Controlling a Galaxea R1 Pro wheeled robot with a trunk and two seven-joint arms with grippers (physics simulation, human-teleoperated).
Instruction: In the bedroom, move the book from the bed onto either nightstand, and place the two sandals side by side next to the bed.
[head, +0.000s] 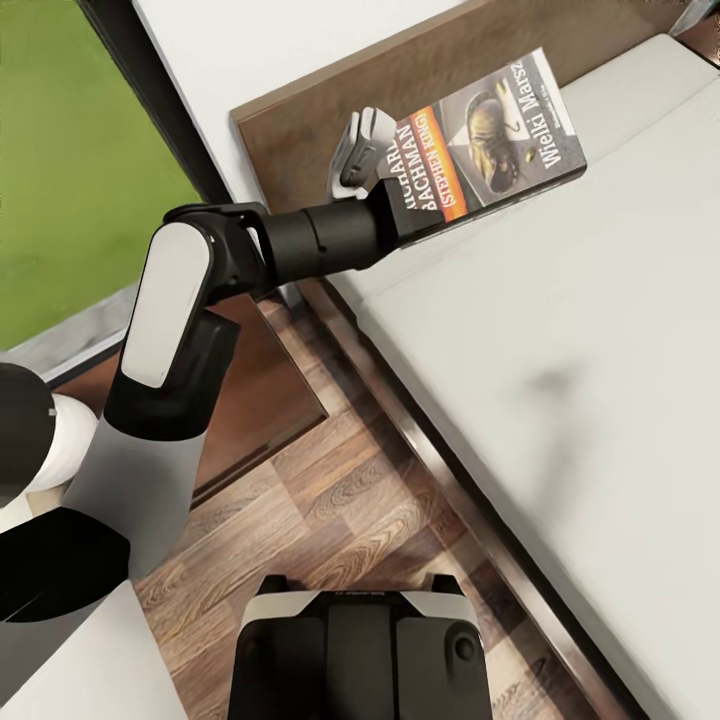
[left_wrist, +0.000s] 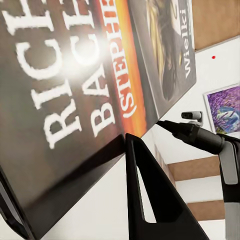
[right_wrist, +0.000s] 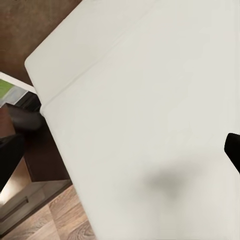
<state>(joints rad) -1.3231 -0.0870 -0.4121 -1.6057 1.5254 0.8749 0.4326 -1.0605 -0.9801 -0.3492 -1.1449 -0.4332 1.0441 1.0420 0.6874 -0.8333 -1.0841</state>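
Observation:
My left gripper (head: 398, 205) is shut on the book (head: 500, 125), a dark paperback with an orange band and white "RICHARD BACHMAN" lettering. It holds the book by one end, tilted, above the head end of the bed (head: 560, 340), close to the wooden headboard (head: 330, 110). In the left wrist view the book's cover (left_wrist: 75, 90) is very close, with a black finger (left_wrist: 150, 200) against its lower edge. The nightstand (head: 260, 395) stands under my left arm, beside the bed, and its dark top (right_wrist: 37, 167) shows past the mattress (right_wrist: 150, 110). A dark fingertip (right_wrist: 233, 150) cuts in at the frame's edge. The two sandals are out of view.
A tall dark-framed window (head: 80, 150) with green outside is on the left. Wood-plank floor (head: 350, 500) runs between the bed frame and my base (head: 355, 650). My own right arm (left_wrist: 200, 136) and a wall picture (left_wrist: 225, 110) show behind the book.

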